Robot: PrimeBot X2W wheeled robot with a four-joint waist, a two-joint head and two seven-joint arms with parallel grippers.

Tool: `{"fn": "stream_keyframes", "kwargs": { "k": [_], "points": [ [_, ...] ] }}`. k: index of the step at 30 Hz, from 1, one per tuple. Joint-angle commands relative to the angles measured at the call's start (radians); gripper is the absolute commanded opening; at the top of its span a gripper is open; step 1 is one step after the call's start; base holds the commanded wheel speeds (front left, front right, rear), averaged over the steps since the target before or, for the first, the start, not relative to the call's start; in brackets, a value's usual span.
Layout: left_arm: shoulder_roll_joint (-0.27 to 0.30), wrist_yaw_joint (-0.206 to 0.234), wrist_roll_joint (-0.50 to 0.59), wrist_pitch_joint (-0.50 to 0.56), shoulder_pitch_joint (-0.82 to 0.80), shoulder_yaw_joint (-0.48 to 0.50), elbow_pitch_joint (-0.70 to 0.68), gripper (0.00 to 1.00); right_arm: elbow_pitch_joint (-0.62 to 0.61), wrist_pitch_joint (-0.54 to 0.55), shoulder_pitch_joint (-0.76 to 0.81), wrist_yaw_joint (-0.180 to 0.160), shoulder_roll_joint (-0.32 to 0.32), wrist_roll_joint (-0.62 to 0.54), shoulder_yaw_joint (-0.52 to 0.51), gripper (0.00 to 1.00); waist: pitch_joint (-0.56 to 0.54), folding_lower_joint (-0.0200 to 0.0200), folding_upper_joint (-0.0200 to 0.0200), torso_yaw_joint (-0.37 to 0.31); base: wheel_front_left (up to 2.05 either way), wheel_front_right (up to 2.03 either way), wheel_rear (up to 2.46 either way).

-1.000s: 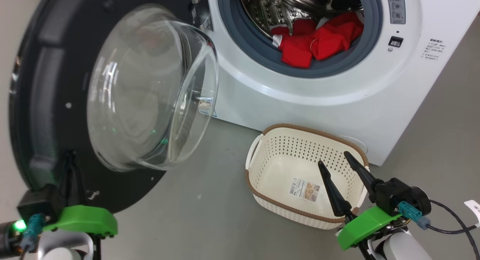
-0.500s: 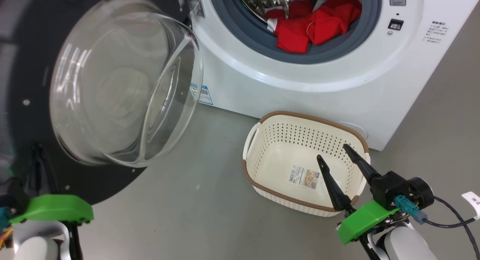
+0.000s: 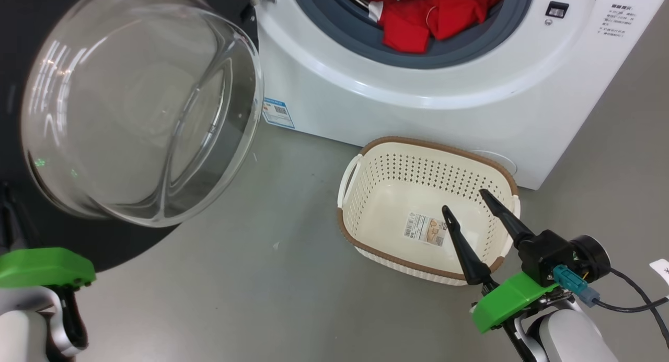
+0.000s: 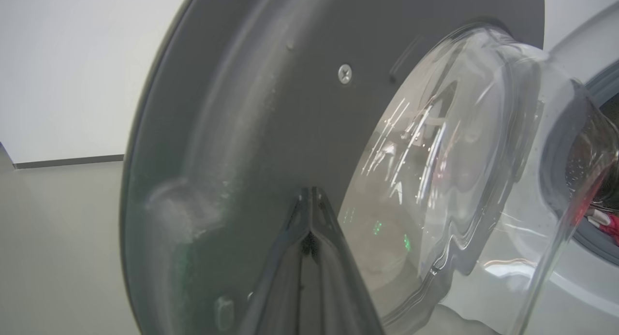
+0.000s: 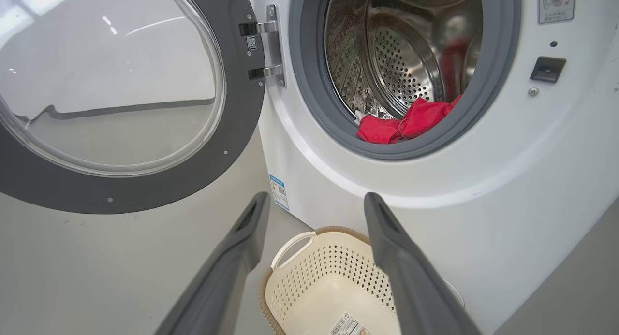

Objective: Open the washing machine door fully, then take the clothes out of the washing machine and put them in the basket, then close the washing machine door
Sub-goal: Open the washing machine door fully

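The washing machine door [image 3: 120, 242] hangs open at the left, its glass bowl [image 3: 141, 106] bulging toward me. My left gripper [image 4: 309, 194] is shut, fingertips together against the door's dark inner face [image 4: 271, 108], with nothing between them. Its green mount [image 3: 42, 268] sits at the lower left. The white washing machine [image 3: 418, 106] holds red clothes [image 3: 428, 17] at the drum's mouth; the clothes [image 5: 406, 124] lie against the grey ring. The cream basket [image 3: 439, 145] stands on the floor before the machine. My right gripper [image 3: 464, 201] hovers open over its near right corner.
Grey floor [image 3: 272, 289] stretches between the door and the basket. A black cable [image 3: 632, 304] trails from my right wrist. The door hinge [image 5: 263, 50] is at the machine's left side. A pale wall [image 4: 72, 74] lies beyond the door.
The door has swung further open to the left, with my left gripper following it. The head camera has shifted, so the machine sits higher in the picture. My right gripper has stayed open over the basket.
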Motion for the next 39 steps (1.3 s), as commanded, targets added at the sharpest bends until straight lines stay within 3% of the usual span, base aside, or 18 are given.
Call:
{"fn": "stream_keyframes", "kwargs": {
  "k": [1, 18, 27, 28, 29, 30, 39],
  "points": [
    [0.049, -0.002, 0.011, -0.012, -0.040, 0.062, -0.010, 0.00, -0.032, 0.003, -0.013, 0.005, 0.001, -0.010, 0.022, 1.00, 0.012, 0.0000, -0.0001, 0.000, 0.00, 0.00, 0.00],
    [0.040, -0.047, 0.092, -0.012, -0.124, 0.199, 0.094, 0.00, -0.072, 0.031, -0.023, 0.005, -0.022, -0.010, 0.034, 1.00, 0.052, 0.0000, -0.0001, -0.011, 0.00, 0.00, 0.00],
    [-0.005, -0.087, 0.138, -0.012, -0.110, 0.247, 0.065, 0.00, -0.054, 0.022, -0.027, 0.005, -0.014, 0.005, 0.030, 1.00, 0.038, 0.0000, -0.0001, -0.020, 0.00, 0.00, 0.00],
    [-0.013, -0.088, 0.143, -0.012, -0.106, 0.250, 0.057, 0.31, -0.049, 0.020, -0.027, 0.005, -0.013, 0.009, 0.029, 1.00, 0.034, 0.0000, -0.0001, -0.022, 0.00, 0.00, 0.00],
    [-0.021, -0.090, 0.147, -0.012, -0.100, 0.252, 0.049, 0.73, -0.044, 0.017, -0.028, 0.005, -0.011, 0.011, 0.028, 1.00, 0.029, 0.0000, -0.0001, -0.024, 0.00, 0.00, 0.00],
    [-0.028, -0.093, 0.151, -0.012, -0.095, 0.254, 0.040, 1.00, -0.038, 0.014, -0.030, 0.005, -0.009, 0.014, 0.027, 1.00, 0.025, 0.0000, -0.0001, -0.026, 0.00, 0.00, 0.00],
    [-0.066, -0.120, 0.206, -0.012, -0.030, 0.238, -0.147, 1.00, 0.014, -0.033, -0.042, 0.005, 0.003, 0.032, 0.005, 1.00, -0.025, 0.0000, -0.0001, -0.079, 0.00, 0.00, 0.00]
  ]
}}
